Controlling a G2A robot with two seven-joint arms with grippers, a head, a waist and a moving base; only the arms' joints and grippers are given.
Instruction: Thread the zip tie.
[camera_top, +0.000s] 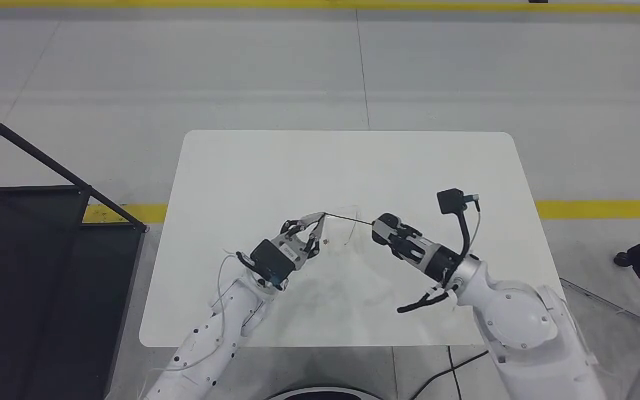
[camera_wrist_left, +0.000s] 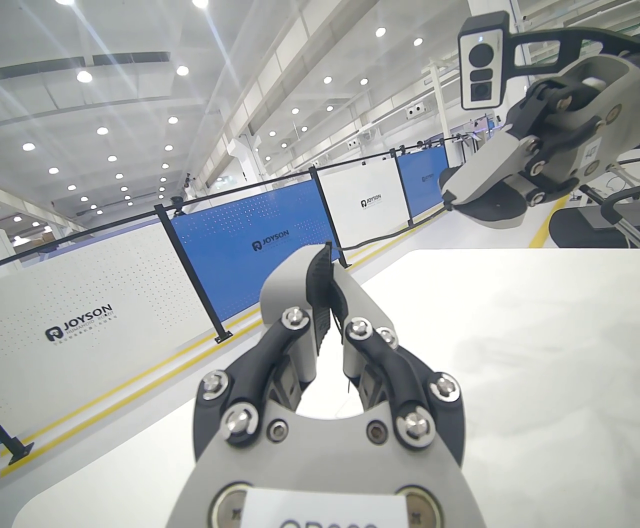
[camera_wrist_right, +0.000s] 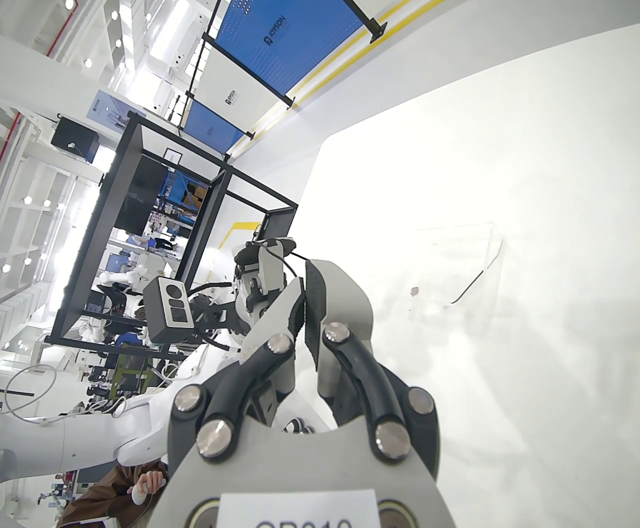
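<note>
1. Pinched at both ends: left gripper (camera_wrist_left: 327, 260) and right gripper (camera_wrist_right: 305, 282) hold the zip tie (camera_top: 348, 217) between them, over the table's (camera_top: 450, 180) middle
2. Judged: threading not begun; next needs tip steered into head

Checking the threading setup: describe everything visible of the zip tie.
The zip tie is a thin black strip, plastic by its look, stretched with a slight sag above the table between the two end effectors. The left end effector pinches one end, the right end effector the other.
</note>
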